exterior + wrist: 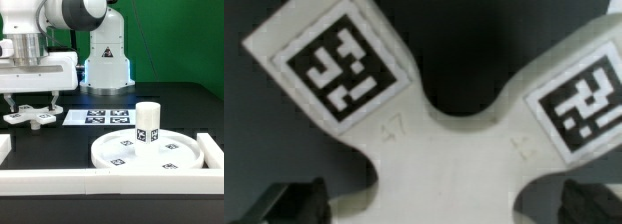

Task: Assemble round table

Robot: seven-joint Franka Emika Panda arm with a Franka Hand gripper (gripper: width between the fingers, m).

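The white cross-shaped base (33, 118) lies flat on the black table at the exterior view's left. My gripper (35, 108) hangs right over it, open. In the wrist view the base (438, 140) fills the picture with two tagged arms spread, and my gripper (446, 205) straddles its middle, a dark finger (295, 200) on either side with a small gap to the plastic. The large rimmed round disc (165, 158) lies at the exterior view's right. The short cylindrical leg (148, 123) stands upright on the disc.
The marker board (100, 116) lies flat between the base and the disc. Long white border rails run along the front (60, 180) and the exterior view's right (212, 152). The arm's white pedestal (105, 60) stands behind.
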